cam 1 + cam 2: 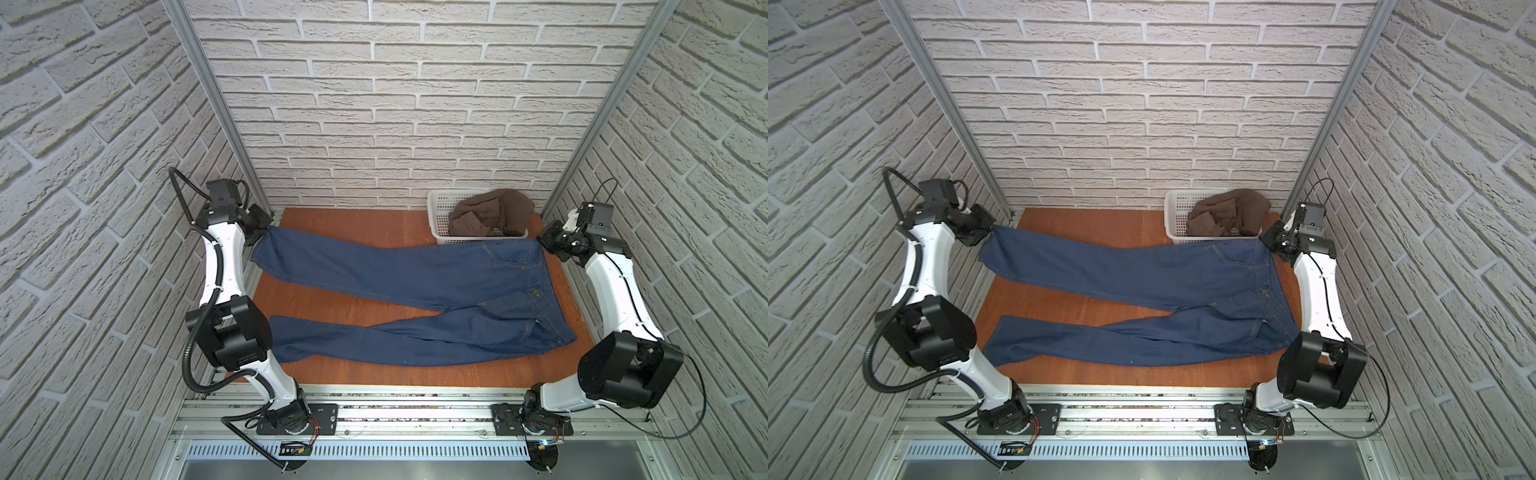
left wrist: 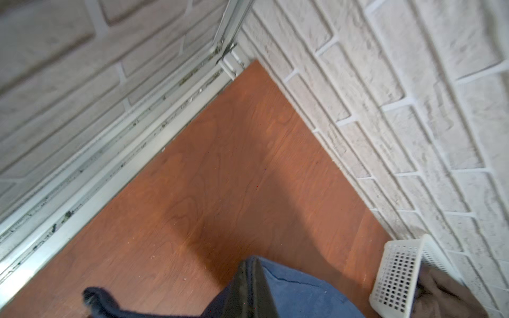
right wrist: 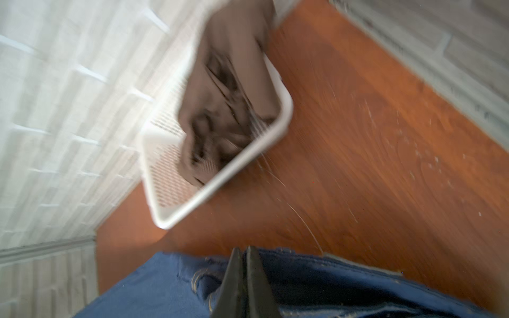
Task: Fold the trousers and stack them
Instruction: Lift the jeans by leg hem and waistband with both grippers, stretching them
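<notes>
My left gripper (image 1: 264,232) pinches the trousers (image 1: 395,270) by the far leg's hem at ten o'clock on the table (image 1: 353,224). My right gripper (image 1: 545,243) is clamped on their waistband corner at two o'clock (white basket (image 1: 434,220) just beside it). The long axis runs nine-to-three between them, so I judge the fold goes toward six o'clock, onto the loose near leg.

White shells (image 1: 224,253) and black joints (image 1: 239,332) are seen on both arms — ribbed black hose (image 1: 185,365) on the left arm (image 1: 276,378), thin cable (image 1: 704,392) on the right arm (image 1: 609,291).
</notes>
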### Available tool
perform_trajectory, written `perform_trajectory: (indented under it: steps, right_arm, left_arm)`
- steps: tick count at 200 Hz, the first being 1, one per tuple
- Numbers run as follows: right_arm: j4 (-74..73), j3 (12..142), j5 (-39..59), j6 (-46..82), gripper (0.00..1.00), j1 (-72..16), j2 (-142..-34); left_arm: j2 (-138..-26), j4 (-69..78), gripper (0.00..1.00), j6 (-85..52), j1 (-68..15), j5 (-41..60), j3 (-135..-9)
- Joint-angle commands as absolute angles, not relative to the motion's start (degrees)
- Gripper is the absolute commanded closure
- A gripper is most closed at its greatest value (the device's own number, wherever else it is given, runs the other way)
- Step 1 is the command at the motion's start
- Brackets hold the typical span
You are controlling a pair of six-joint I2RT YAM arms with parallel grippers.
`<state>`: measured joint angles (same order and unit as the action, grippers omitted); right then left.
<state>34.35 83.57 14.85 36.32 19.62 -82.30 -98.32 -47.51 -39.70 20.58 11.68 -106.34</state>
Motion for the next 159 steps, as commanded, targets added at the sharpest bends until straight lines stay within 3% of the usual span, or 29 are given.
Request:
perform_trajectory:
  steps: [1, 38, 113, 159]
  right_arm:
    - [26.42, 86.74, 11.48, 40.58, 0.95, 21.41, -76.29]
    - [26.71, 86.93, 6.55, 42.67, 0.95, 24.02, -72.53]
    - [29.5, 80.33, 0.04, 42.23, 0.95, 24.91, -64.55]
    - [35.45, 87.41, -8.61, 37.4, 0.95, 25.86, -56.54]
  left_arm:
    - [-92.5, -45.91, 1.0, -40.88, 25.23, 12.59, -109.47]
    - [-87.3, -42.36, 1.0, -43.11, 31.56, 14.61, -106.25]
    - [-85.34, -40.21, 1.0, -42.6, 31.37, 18.97, -96.35]
    - [-77.09, -39.51, 1.0, -42.86, 35.73, 18.15, -97.23]
